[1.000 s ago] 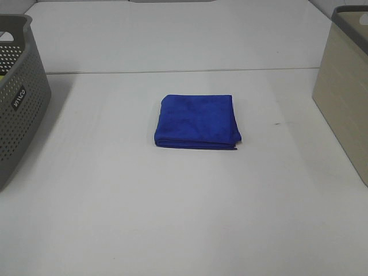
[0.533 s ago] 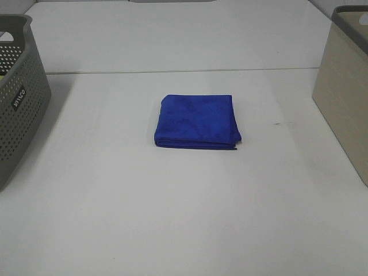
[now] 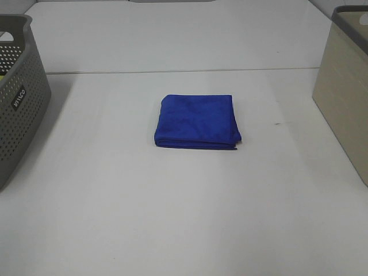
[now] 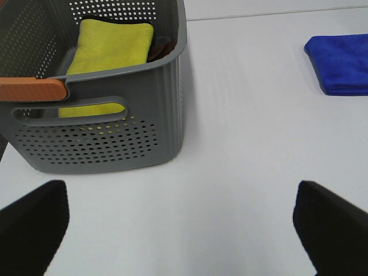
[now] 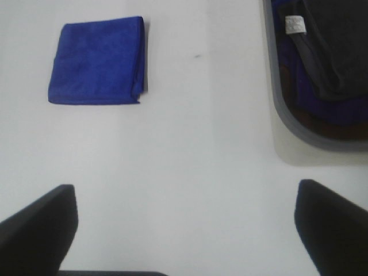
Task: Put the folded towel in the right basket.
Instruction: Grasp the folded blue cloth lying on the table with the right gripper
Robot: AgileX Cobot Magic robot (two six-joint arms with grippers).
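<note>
A folded blue towel (image 3: 197, 121) lies flat in the middle of the white table; it also shows in the left wrist view (image 4: 339, 63) and the right wrist view (image 5: 98, 59). The right basket (image 3: 347, 86) is beige and stands at the right edge; the right wrist view shows its rim (image 5: 275, 103) with dark cloths inside. Neither arm shows in the exterior high view. My left gripper (image 4: 181, 221) is open and empty, near the grey basket. My right gripper (image 5: 184, 227) is open and empty, above the table between towel and right basket.
A grey perforated basket (image 3: 17, 98) stands at the left edge; in the left wrist view it (image 4: 109, 126) holds a yellow cloth (image 4: 109, 49) and has an orange handle (image 4: 31, 89). A seam (image 3: 172, 72) crosses the table behind the towel.
</note>
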